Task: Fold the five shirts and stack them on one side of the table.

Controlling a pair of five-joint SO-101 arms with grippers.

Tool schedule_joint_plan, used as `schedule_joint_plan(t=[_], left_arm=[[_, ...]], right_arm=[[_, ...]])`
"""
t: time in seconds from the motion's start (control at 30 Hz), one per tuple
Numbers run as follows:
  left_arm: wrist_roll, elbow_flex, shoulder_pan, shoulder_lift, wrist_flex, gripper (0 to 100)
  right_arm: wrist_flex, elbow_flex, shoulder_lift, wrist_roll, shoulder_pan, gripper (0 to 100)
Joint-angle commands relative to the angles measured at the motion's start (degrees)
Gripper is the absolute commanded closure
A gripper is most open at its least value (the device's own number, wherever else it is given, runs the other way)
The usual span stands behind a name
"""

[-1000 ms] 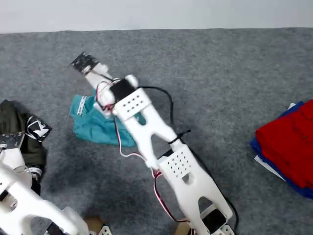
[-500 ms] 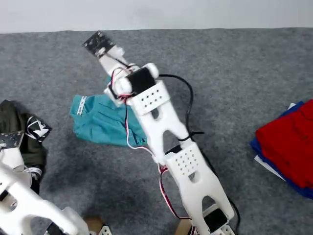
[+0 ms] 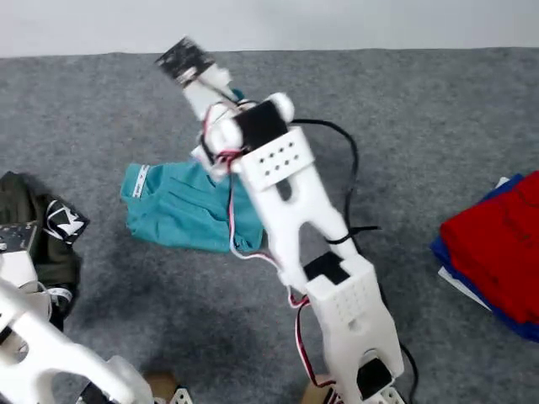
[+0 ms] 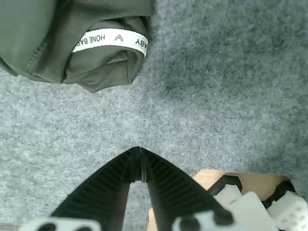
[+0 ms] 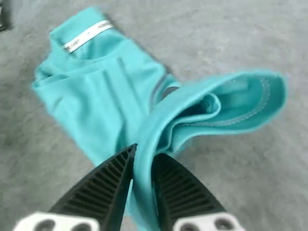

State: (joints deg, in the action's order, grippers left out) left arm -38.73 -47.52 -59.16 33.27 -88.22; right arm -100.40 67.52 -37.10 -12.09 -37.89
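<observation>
Teal shirt point(image 5: 96, 96) fold clamped in right hand point(image 5: 144, 153); rest lies on grey table point(image 5: 231, 48) beyond.

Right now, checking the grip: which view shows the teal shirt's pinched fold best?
Right wrist view: the right gripper grips the teal shirt by a raised fold. High view: the shirt lies partly behind the arm. Left wrist view: a dark green shirt.

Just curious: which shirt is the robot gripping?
The teal shirt: the right gripper pinches a fold of it. The green shirt and the red shirt lie untouched.
</observation>
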Motion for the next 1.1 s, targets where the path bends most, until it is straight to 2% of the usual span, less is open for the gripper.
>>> schedule_joint_plan(t=[0.0, 0.53, 0.8, 0.87, 1.0, 1.07], left_arm=[[0.1, 1.8, 0.4, 1.3, 0.8, 100], [0.1, 1.5, 0.4, 1.3, 0.4, 100], [0.1, 1.5, 0.4, 1.3, 0.7, 100], [0.1, 1.5, 0.4, 1.3, 0.7, 100], [0.1, 1.5, 0.4, 1.3, 0.7, 100], [0.1, 1.5, 0.4, 1.3, 0.7, 100]], right_arm=[[1.5, 0.4, 2.1, -0.3, -2.9, 99.0], [18.0, 0.4, -16.7, -0.4, -4.5, 99.0], [21.2, 0.4, -18.9, -0.6, -10.1, 98.3], [21.2, 0.4, -18.9, -0.6, -10.8, 93.9], [20.8, 0.4, -18.7, -0.3, -11.2, 75.7], [20.8, 0.5, -18.2, -0.3, -11.1, 69.6]])
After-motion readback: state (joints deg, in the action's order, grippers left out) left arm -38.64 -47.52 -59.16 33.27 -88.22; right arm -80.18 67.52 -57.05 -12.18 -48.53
